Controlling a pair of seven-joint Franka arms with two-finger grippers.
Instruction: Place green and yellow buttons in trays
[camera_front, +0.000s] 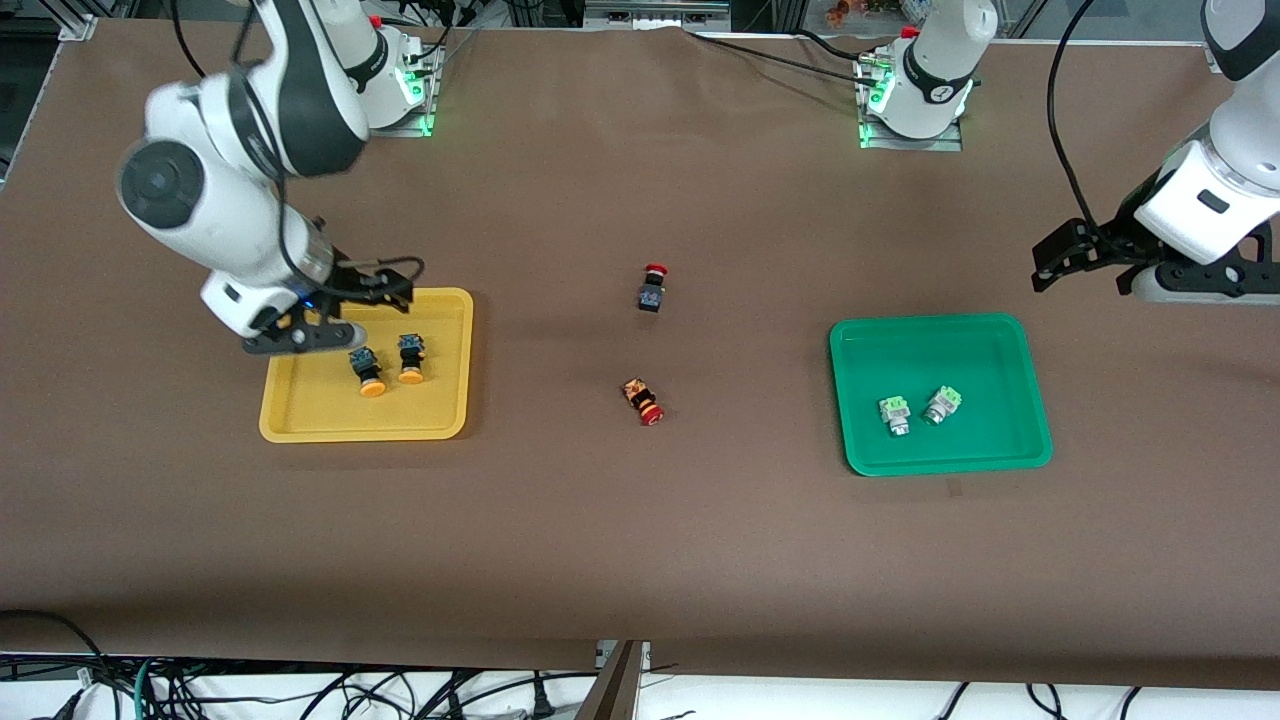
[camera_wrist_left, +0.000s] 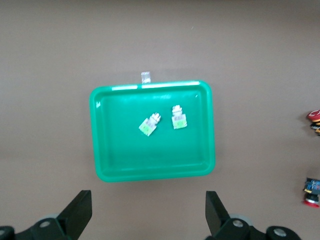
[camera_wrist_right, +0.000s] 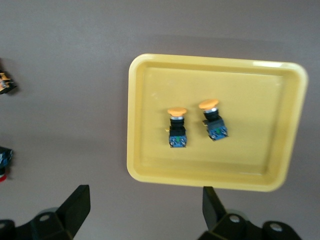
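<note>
Front view: both yellow buttons (camera_front: 371, 373) (camera_front: 410, 359) lie in the yellow tray (camera_front: 300, 416); both green buttons (camera_front: 893, 416) (camera_front: 941, 405) lie in the green tray (camera_front: 1000, 455). Two red-capped switches (camera_front: 652, 288) (camera_front: 643, 401) lie on the counter (camera_front: 640, 540) between the trays.

Left wrist view: left end effector (camera_wrist_left: 148, 212), fingers apart, hangs beside the green tray.

Right wrist view: right end effector (camera_wrist_right: 146, 210), fingers apart, holds nothing by the yellow tray's edge.

The right arm reaches out from its base and bends down at the elbow, its wrist tipped so the right claw (camera_front: 318, 322) hangs high in the air with its fingers (camera_wrist_right: 75, 207) spread wide and nothing between them. The left arm is folded back toward its own end of the surface, its left claw (camera_front: 1085, 262) raised, fingers (camera_wrist_left: 77, 212) parted and empty.
</note>
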